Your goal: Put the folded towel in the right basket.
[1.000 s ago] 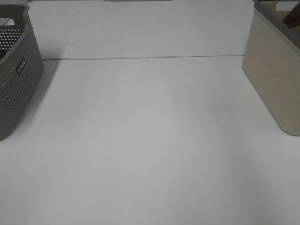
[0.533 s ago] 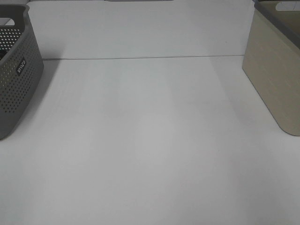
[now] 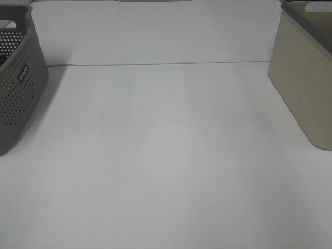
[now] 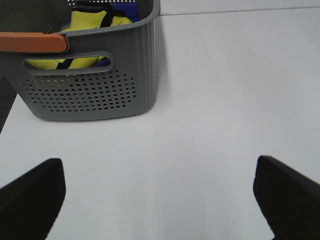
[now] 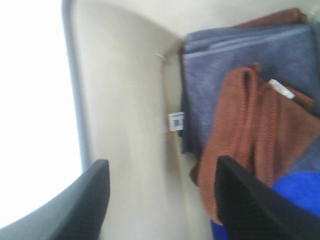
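The right basket (image 3: 303, 88) is beige with a grey rim and stands at the table's right edge. In the right wrist view my right gripper (image 5: 162, 167) is open and empty above the inside of that basket (image 5: 125, 100). A rust-brown towel (image 5: 250, 125) lies there on a folded grey-blue towel (image 5: 230, 55), with a bright blue cloth (image 5: 295, 192) beside them. My left gripper (image 4: 159, 167) is open and empty over the bare table, near the grey perforated basket (image 4: 90, 90). Neither gripper shows in the exterior high view.
The grey perforated basket (image 3: 15, 83) stands at the table's left edge and holds yellow (image 4: 90, 22) and blue cloths. An orange bar (image 4: 32, 42) lies across its rim. The white table (image 3: 166, 155) spreads between the two baskets.
A dark shape seen one second ago at the top of the right basket in the exterior high view is gone from that view now. My right gripper has come down and opened.
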